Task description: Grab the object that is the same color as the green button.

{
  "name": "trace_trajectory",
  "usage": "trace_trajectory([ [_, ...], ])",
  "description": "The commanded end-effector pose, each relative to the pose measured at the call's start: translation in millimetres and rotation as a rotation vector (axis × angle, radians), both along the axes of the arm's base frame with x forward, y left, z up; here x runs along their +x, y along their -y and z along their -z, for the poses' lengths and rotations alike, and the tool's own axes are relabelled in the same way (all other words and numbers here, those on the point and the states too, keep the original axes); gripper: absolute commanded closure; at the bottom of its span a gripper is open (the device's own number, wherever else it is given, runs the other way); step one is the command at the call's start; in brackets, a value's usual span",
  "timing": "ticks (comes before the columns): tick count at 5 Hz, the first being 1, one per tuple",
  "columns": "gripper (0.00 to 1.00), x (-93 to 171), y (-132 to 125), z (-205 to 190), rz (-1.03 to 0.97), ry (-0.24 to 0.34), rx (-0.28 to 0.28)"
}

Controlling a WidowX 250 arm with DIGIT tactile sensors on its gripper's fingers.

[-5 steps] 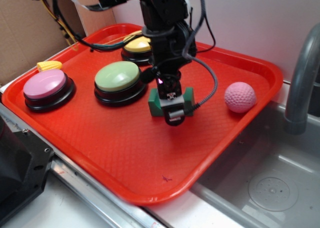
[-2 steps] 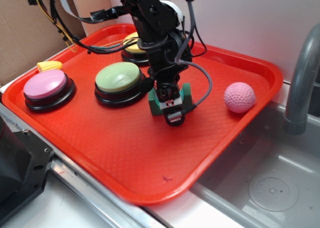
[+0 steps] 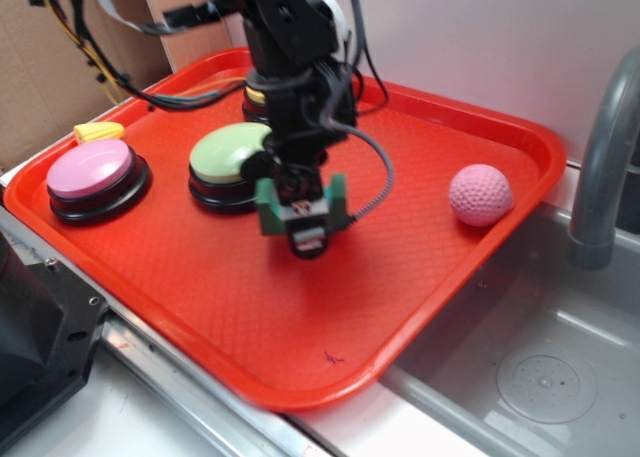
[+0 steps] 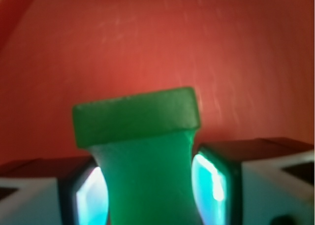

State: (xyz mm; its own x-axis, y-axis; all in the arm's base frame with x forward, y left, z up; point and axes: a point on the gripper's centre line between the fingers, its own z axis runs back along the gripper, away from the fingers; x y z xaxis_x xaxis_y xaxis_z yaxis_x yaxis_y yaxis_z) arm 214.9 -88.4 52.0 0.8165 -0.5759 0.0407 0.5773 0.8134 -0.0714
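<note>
The grab looks all but done: the green block (image 3: 300, 199) sits pinched in the gripper (image 3: 303, 209) and seems still down on the red tray (image 3: 250, 307), just in front of the green button (image 3: 232, 153). In the wrist view the fingers (image 4: 212, 178) press against the block's (image 4: 147, 151) narrow waist from both sides, closed onto it. Only lifting it seems left.
</note>
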Motion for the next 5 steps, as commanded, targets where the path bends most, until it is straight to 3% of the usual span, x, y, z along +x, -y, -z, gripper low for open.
trace_trajectory([
  [1,1.0,-13.7,9.6,-65.7,-0.124,0.02,0.048],
  [2,1.0,-23.0,-3.1,-84.8,-0.252,0.034,0.072],
  [3,1.0,-14.3,-4.4,-73.4,-0.243,0.0,0.061],
  [5,1.0,-29.9,-21.8,-79.2,-0.376,0.003,0.015],
])
